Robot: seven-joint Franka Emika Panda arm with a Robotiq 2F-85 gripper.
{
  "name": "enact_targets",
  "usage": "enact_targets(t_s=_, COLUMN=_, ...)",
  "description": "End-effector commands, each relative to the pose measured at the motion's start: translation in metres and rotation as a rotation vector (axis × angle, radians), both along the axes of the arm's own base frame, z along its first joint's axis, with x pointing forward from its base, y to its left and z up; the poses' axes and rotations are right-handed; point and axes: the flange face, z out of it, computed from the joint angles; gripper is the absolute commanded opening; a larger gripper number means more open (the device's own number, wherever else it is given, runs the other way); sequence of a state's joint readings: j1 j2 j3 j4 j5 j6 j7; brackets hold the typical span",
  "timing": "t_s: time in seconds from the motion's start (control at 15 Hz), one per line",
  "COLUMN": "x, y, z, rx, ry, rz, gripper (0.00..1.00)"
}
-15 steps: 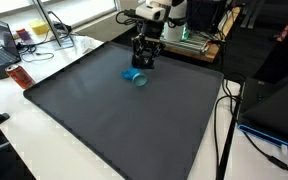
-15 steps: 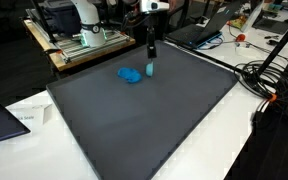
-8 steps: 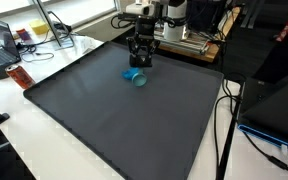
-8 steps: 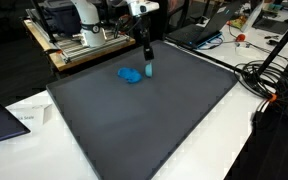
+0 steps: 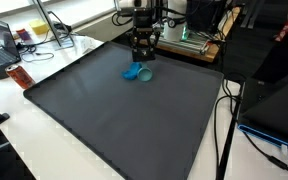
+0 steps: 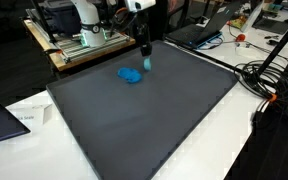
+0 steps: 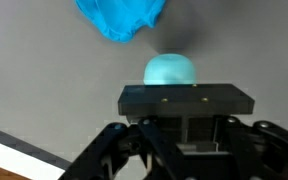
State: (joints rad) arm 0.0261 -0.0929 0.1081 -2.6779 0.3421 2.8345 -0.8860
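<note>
Near the tabletop's (image 6: 104,130) edge by the robot's base, we find the gripper (image 6: 145,55), jaws pinching a small teal object (image 6: 147,65) just beside a blue cloth (image 6: 130,75). We judge the shallow grip may slip, tipping the object against the cloth.

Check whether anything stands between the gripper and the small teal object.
Nothing visible does. The gripper is already shut on the teal object over the dark mat. The crumpled blue cloth lies beside it, not in between.
</note>
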Motion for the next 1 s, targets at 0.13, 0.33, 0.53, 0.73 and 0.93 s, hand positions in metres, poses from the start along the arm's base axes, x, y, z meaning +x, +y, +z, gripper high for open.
enact_targets(t_s=0.13, x=-0.010, y=-0.073, z=0.050, rx=0.062, ry=0.065, rz=-0.077, gripper=0.22)
enact_targets(t_s=0.33, x=-0.007, y=-0.099, z=0.058, rx=0.126, ry=0.090, rz=-0.063, gripper=0.22)
enact_targets(t_s=0.53, x=-0.002, y=-0.124, z=0.058, rx=0.197, ry=0.098, rz=-0.012, gripper=0.22)
enact_targets(t_s=0.73, x=0.003, y=-0.144, z=0.053, rx=0.265, ry=0.090, rz=0.028, gripper=0.22)
enact_targets(t_s=0.93, x=0.010, y=-0.156, z=0.042, rx=0.309, ry=0.086, rz=0.053, gripper=0.22)
